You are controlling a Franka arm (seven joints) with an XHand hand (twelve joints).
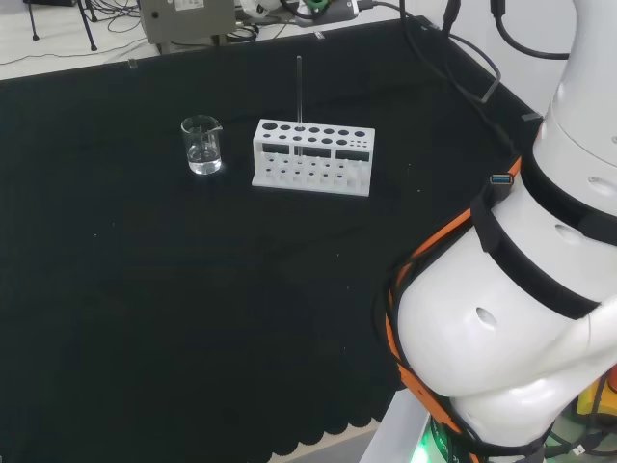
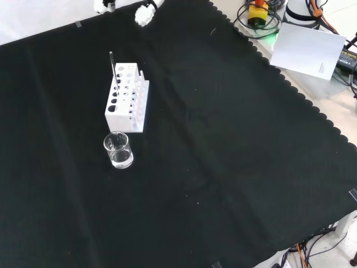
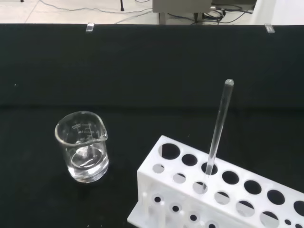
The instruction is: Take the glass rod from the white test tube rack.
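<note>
On the desk point(image 1: 116, 318), head view, left to right: a clear beaker point(image 1: 201, 145) stood just left of the white test tube rack point(image 1: 312, 156). The glass rod point(image 1: 299, 104) stood near upright in a far-row hole toward the rack's left end, long axis vertical, top free. In the front view, white parts of the robot hand point(image 2: 146, 12) showed at the top edge, beyond the rack and well apart from it; whether spread or curled, cannot tell. The reach likely ends at the rod's upper part, followed by a straight upward lift.
</note>
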